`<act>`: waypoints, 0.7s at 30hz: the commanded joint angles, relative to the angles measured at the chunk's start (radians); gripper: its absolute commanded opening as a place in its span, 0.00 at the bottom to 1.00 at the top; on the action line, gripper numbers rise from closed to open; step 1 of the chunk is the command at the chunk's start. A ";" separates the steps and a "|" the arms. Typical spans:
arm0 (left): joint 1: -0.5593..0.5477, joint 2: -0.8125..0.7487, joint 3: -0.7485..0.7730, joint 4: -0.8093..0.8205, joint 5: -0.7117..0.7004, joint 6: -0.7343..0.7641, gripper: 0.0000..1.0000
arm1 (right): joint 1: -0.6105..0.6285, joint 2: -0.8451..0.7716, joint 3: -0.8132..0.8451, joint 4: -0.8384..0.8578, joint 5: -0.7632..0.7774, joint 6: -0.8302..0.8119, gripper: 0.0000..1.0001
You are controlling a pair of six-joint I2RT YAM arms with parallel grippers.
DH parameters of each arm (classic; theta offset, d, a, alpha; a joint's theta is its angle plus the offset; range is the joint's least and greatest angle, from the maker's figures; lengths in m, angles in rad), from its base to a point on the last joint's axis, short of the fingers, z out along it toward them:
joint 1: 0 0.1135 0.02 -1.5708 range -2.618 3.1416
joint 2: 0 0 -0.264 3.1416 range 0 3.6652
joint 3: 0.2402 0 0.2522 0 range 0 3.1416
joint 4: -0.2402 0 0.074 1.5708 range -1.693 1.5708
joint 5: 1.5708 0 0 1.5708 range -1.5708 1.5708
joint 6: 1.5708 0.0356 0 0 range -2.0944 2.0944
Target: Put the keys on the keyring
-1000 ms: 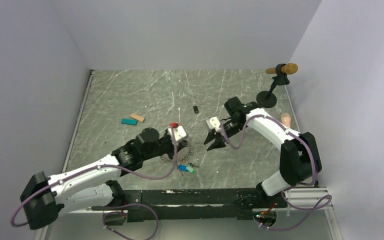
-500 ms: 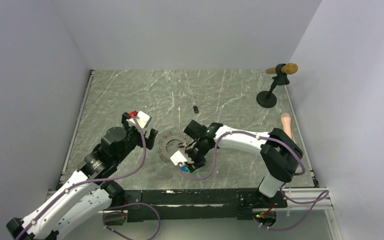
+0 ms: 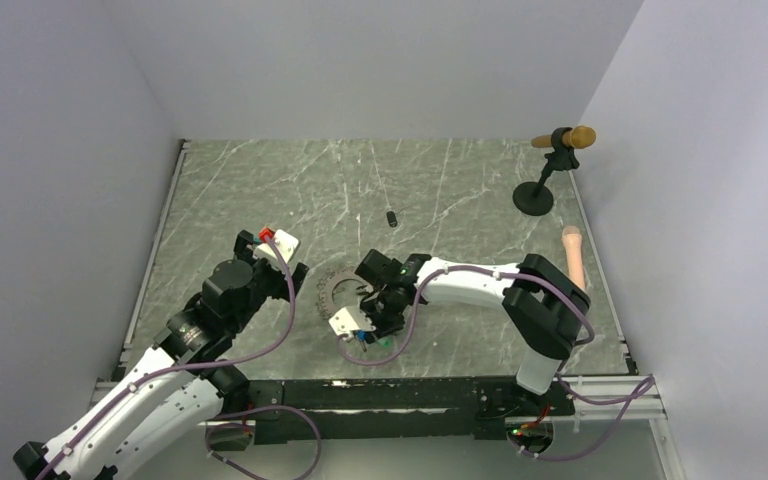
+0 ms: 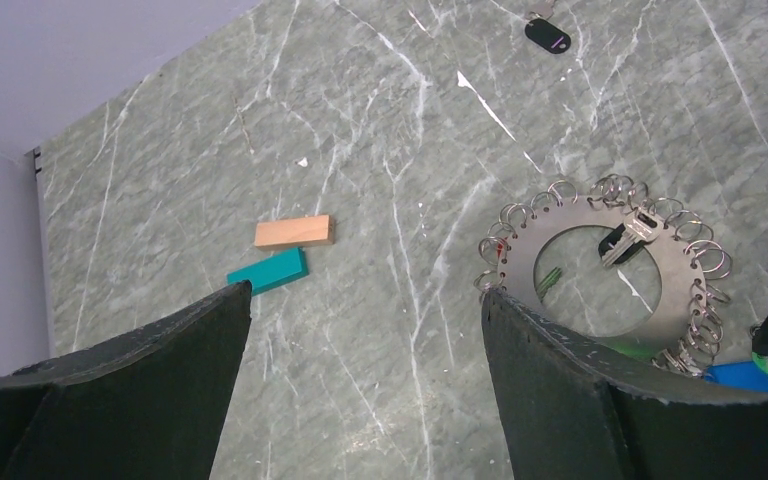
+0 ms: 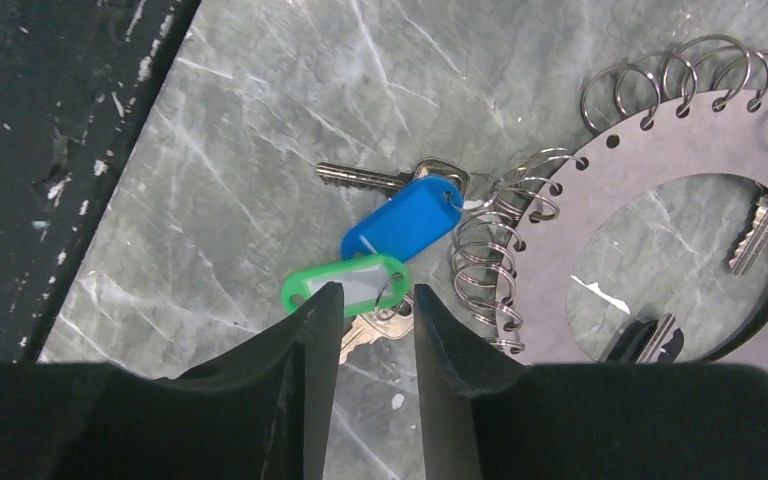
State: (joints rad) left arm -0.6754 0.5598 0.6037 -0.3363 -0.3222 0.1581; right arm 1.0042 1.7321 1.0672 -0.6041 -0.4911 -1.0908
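Jaws of the right gripper [image 5: 376, 300] stand drawn in to a narrow slot, low over the table [image 5: 260, 120] near its front edge. The metal blade under the green key [image 5: 345, 283] shows in that slot; whether the pads already bite on it I cannot tell. The blue key [image 5: 400, 218] lies touching the green one on its far side, its own blade showing beyond the tag. Both rest just beside the keyring [image 5: 650, 150], against the coiled split rings [image 5: 485, 270] on its rim. These keys look light and stiff, with smooth plastic tags likely to skid on the polished stone, so I judge the thin metal blade or the tag's long edges the better hold (a flat pinch from above may only push it along). The keyring is a thin flat plate, probably springy at the loops and awkward to lift off the surface, so threading will want one loop steadied. Across the ring the left gripper [image 4: 365, 295] hangs wide open with nothing in it, well placed for that. Two more keys [image 5: 755, 235] lie inside the ring's hole. Farther off, a tan block [image 4: 294, 232] and a teal block [image 4: 267, 270] lie close together, a black fob [image 4: 546, 35] lies beyond, and a stand [image 3: 537, 195] sits at the far right; none of them blocks the work.
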 commanded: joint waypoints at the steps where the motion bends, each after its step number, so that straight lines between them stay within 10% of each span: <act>1: 0.004 -0.013 0.000 0.009 -0.015 0.018 0.90 | 0.005 0.016 0.020 0.038 0.047 0.026 0.35; 21: 0.005 -0.024 -0.005 0.015 0.019 0.018 0.91 | 0.003 0.044 0.037 0.027 0.076 0.039 0.00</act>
State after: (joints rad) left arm -0.6754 0.5522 0.6037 -0.3393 -0.3187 0.1646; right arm 1.0054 1.7641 1.0683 -0.5640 -0.4221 -1.0607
